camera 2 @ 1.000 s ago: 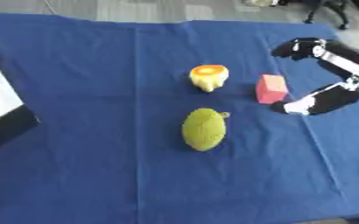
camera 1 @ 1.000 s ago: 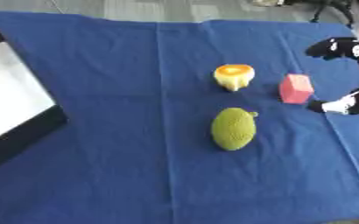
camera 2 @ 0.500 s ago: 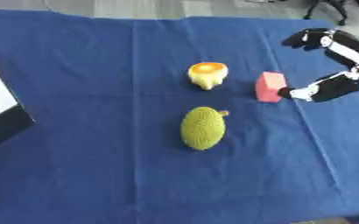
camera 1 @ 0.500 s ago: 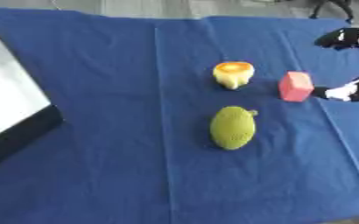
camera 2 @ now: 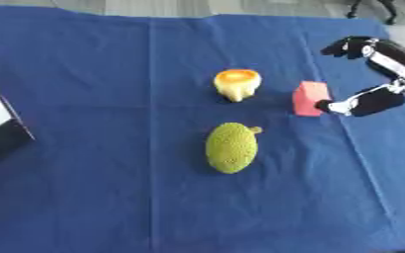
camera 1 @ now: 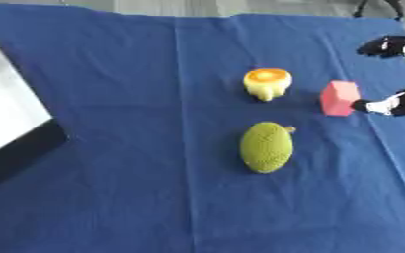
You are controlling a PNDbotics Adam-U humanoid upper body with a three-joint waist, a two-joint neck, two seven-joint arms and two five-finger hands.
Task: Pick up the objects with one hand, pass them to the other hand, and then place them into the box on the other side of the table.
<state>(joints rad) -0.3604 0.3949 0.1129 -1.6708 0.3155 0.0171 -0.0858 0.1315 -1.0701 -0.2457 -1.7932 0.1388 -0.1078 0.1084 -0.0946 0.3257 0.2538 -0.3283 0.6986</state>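
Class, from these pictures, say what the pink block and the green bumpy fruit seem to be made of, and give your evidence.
The pink block looks like matte foam or soft plastic: flat faces, even colour, no shine. The green bumpy fruit seems to be a plastic or rubber model: uniform yellow-green, regular pebbled skin, dull finish. Neither can be settled by look alone.

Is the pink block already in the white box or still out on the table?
Out: pink block sits on blue cloth, box at far left.

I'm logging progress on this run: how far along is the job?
Nothing looks done: the box at the left edge shows no objects inside, as far as visible. In hand: the right robot hand is at the pink block, a fingertip against its side, not yet lifted. Left: the block, the yellow-orange fruit and the green fruit all lie on the blue cloth.
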